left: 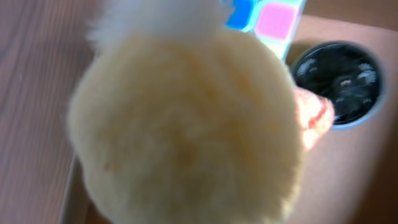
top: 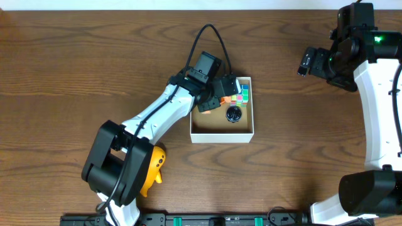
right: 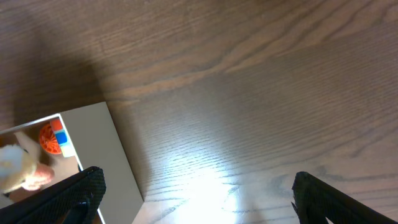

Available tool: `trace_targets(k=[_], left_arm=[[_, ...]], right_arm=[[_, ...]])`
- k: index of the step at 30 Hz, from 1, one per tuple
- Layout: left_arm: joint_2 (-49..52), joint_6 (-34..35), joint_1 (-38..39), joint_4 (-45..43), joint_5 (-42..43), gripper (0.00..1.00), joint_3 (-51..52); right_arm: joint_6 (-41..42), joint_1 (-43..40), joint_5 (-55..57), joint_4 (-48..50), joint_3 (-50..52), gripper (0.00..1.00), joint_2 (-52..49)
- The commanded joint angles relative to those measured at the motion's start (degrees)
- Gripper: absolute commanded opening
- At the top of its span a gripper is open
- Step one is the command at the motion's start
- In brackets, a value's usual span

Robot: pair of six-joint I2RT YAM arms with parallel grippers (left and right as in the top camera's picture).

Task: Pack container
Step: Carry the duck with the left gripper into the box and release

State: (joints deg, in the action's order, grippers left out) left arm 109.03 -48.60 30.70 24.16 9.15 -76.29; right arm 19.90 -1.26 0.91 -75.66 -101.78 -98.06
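The container [top: 222, 135] sits at mid table, with white walls and a brown inside. In it lie a colourful cube [top: 241, 95] and a black round thing [top: 233, 115]. My left gripper [top: 212, 98] is over the container's far left corner, shut on a fluffy pale yellow plush toy [left: 186, 124] with an orange part [left: 313, 115]. The toy fills the left wrist view and hides the fingers. The cube [left: 273, 18], the black thing [left: 339, 81] and the container floor [left: 364, 177] show behind it. My right gripper [right: 199, 199] is open and empty above bare table, right of the container wall [right: 118, 162].
A yellow toy [top: 154, 168] lies on the table at the lower left, beside the left arm's base. The right arm [top: 377, 94] stands along the right edge, its gripper [top: 308, 61] high at the far right.
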Motion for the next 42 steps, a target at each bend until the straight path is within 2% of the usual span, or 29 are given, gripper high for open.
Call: trace_targets(k=[1, 4, 5, 6, 7, 17, 23, 28, 33, 36, 40, 42], left_arm=[[0.5, -0.7, -1.4, 0.0, 0.3, 0.32, 0.4], [0.5, -0.7, -1.7, -0.1, 0.3, 0.46, 0.4], [0.5, -0.7, -1.7, -0.1, 0.3, 0.74, 0.4], [0.5, -0.7, -1.7, -0.1, 0.3, 0.94, 0.4], [0.5, -0.7, -1.7, -0.1, 0.3, 1.0, 0.4], [-2.5, -0.3, -1.6, 0.0, 0.3, 0.98, 0.4], [-10.4, 4.5, -1.7, 2.1, 0.3, 0.98, 0.4], [-21.1, 12.0, -2.4, 8.3, -0.9, 0.98, 0.4], [-29.0, 21.7, -6.2, 18.0, -13.2, 0.98, 0.4], [-32.0, 28.4, -10.5, 25.2, -16.5, 0.98, 0.4], [-33.4, 46.1, -18.7, 34.4, -14.2, 0.98, 0.4], [-32.7, 47.2, -22.2, 39.1, -8.2, 0.98, 0.6]], right_arm=[[-0.9, 0.2, 0.6, -0.2, 0.3, 0.99, -0.1], [-0.9, 0.2, 0.6, -0.2, 0.3, 0.99, -0.1], [-0.9, 0.2, 0.6, -0.2, 0.3, 0.99, -0.1], [-0.9, 0.2, 0.6, -0.2, 0.3, 0.99, -0.1], [-0.9, 0.2, 0.6, -0.2, 0.3, 0.99, -0.1], [-0.9, 0.2, 0.6, -0.2, 0.3, 0.99, -0.1], [-0.9, 0.1, 1.6, 0.0, 0.3, 0.99, -0.1], [-0.9, 0.2, 2.3, 0.0, 0.3, 0.99, -0.1], [-0.9, 0.1, 2.3, 0.0, 0.3, 0.99, -0.1], [-1.4, 0.2, 2.3, 0.0, 0.3, 0.99, -0.1], [-1.8, 0.1, 2.3, 0.0, 0.3, 0.99, -0.1], [-1.8, 0.2, 2.3, 0.0, 0.3, 0.99, -0.1]])
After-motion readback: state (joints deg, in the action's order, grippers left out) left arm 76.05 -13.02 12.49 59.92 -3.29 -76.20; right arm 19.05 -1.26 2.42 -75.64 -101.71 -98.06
